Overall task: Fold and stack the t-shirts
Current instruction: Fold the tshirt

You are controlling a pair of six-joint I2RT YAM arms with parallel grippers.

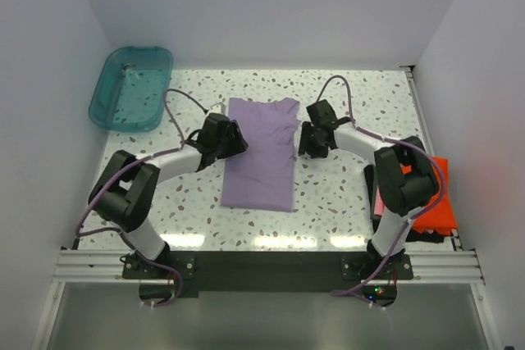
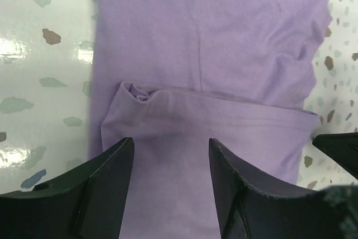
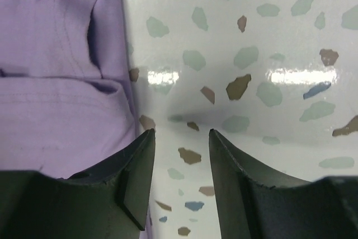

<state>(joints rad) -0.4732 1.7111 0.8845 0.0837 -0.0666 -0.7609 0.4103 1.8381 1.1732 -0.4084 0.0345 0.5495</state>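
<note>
Lavender tee [image 1: 261,153] sits long-folded mid-bench [image 1: 344,198], orange-red tee [image 1: 439,202] off by your right arm. Left jaws open over the cloth, right jaws open just past its edge, both empty. I'd grab matching corners together and fold evenly so it stays square.

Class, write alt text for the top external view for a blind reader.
A lavender t-shirt, folded narrow, lies in the middle between the left gripper and right gripper, both open. An orange-red t-shirt lies at the right, a teal tub far left.
</note>
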